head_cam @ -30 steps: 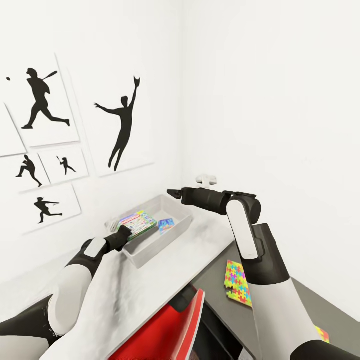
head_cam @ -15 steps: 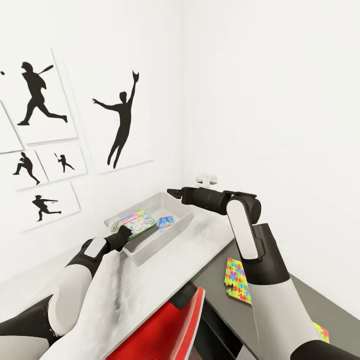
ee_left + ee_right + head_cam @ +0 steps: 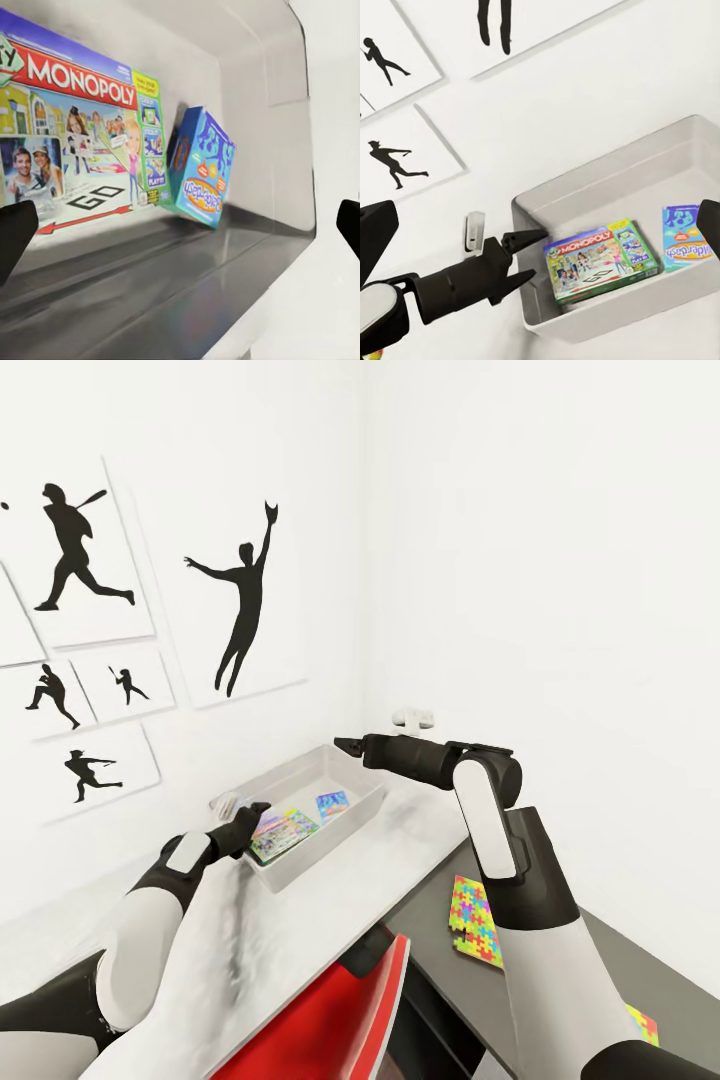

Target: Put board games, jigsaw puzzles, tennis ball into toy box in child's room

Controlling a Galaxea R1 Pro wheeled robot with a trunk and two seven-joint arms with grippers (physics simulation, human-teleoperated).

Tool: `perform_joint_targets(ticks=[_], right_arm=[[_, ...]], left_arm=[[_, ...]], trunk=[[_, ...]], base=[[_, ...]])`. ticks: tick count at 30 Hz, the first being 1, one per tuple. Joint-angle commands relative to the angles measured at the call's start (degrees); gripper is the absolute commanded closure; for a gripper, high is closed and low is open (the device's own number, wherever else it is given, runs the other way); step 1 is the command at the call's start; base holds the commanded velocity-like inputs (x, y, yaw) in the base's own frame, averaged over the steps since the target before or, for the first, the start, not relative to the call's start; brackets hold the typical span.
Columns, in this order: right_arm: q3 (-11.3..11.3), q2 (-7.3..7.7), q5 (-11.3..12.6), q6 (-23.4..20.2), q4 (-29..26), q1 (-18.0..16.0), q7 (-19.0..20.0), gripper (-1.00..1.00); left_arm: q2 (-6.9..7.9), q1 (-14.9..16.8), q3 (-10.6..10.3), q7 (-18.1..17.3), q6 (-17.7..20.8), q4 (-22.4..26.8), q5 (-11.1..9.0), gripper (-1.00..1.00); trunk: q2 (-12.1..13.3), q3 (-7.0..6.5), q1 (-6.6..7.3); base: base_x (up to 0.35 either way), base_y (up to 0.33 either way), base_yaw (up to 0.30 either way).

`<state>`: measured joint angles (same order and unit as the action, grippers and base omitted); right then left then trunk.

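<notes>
In the child's room, two board games now lie inside the grey toy box (image 3: pixel 350 815) on the white table (image 3: pixel 300 940): a Monopoly box (image 3: pixel 285 833) flat on the bottom toward the robot's side, and a smaller blue game box (image 3: pixel 333 803) at about two o'clock from it, which lies flat a little apart from the Monopoly box. The left gripper (image 3: pixel 247 820) hovers at the bin's rim at about nine o'clock from the Monopoly box, its fingers spread wide with nothing between them. The right gripper (image 3: pixel 347 744) is held level above the far end of the bin; whether its fingers are parted cannot be told from the head view, though the right wrist view shows its two tips standing well apart at the frame's edges with nothing between them. One jigsaw puzzle (image 3: pixel 474 925) sits on the dark desk surface (image 3: pixel 620 980) at about four o'clock from the bin, well apart from it, and a scrap of matching pattern, probably the second puzzle (image 3: pixel 645 1027), peeks out behind the right arm. By this count two toys are stowed, with the puzzles, a third board game and the tennis ball to come. Black sports silhouettes (image 3: pixel 245 600) hang on the wall beyond.
</notes>
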<state>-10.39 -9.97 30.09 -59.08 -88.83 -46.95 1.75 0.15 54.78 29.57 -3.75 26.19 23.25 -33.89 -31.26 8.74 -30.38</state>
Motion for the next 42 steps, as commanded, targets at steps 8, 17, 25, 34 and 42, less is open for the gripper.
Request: perform_joint_targets(ticks=[8, 17, 25, 34, 42], right_arm=[[0.02, -0.02, -0.22, -0.24, -0.03, -0.07, 0.2, -1.0], [0.02, -0.02, -0.21, -0.24, -0.03, -0.01, 0.26, -1.0], [0.02, -0.02, -0.21, -0.16, -0.03, 0.02, 0.26, -1.0], [0.02, -0.02, -0.21, -0.16, -0.03, 0.02, 0.27, -1.0], [0.02, -0.02, -0.25, -0.16, -0.03, 0.02, 0.27, -1.0]], left_arm=[[-0.06, 0.23, 0.4, -0.11, 0.61, 0.89, 0.04, -1.0], [-0.02, 0.32, 0.4, -0.2, 0.62, 0.92, 0.06, -1.0], [0.02, 0.32, 0.34, -0.74, 0.54, 1.07, 0.01, -1.0], [0.02, 0.32, 0.39, -0.76, 0.53, 1.53, 0.05, -1.0], [0.04, 0.32, 0.32, -0.41, 2.59, 4.77, 0.06, -1.0]], trunk=[[-0.1, 0.11, -0.03], [-0.1, 0.11, -0.03], [-0.1, 0.11, -0.03], [-0.1, 0.11, -0.03], [-0.1, 0.11, -0.03]], base=[[0.0, 0.0, 0.0], [0.0, 0.0, 0.0], [0.0, 0.0, 0.0], [0.0, 0.0, 0.0], [0.0, 0.0, 0.0]])
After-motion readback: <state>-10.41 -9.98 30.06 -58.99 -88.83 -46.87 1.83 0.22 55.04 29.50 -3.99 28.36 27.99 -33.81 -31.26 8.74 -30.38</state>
